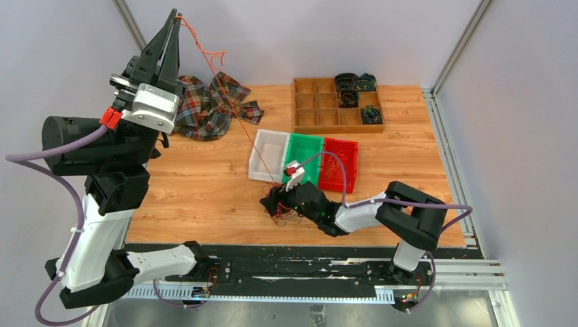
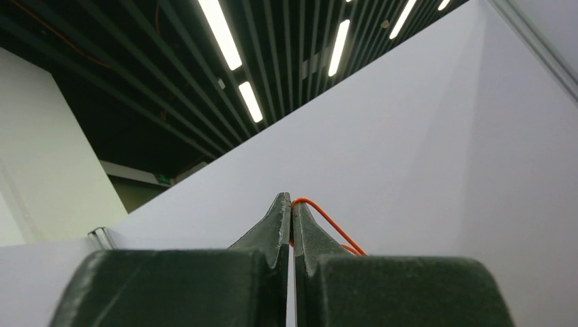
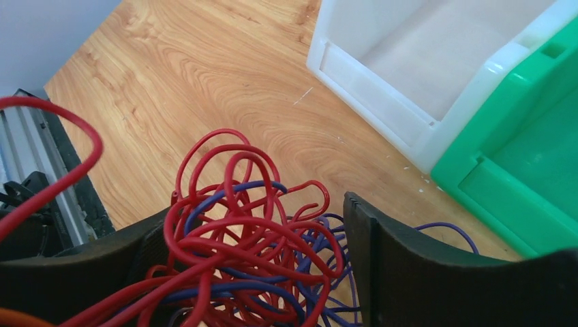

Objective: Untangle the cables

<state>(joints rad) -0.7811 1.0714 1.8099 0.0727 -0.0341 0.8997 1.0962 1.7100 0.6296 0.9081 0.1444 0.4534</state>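
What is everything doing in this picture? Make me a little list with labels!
left gripper: shut on the orange cable, raised high above the table
orange cable: stretched from that gripper down to the tangle
right gripper: open, low on the table, one finger on each side of the tangle
tangle: red and purple cables, in front of the white bin
bins: white bin, green bin, red bin, side by side; thin red strands lie in the red bin
far side: plaid cloth, wooden tray
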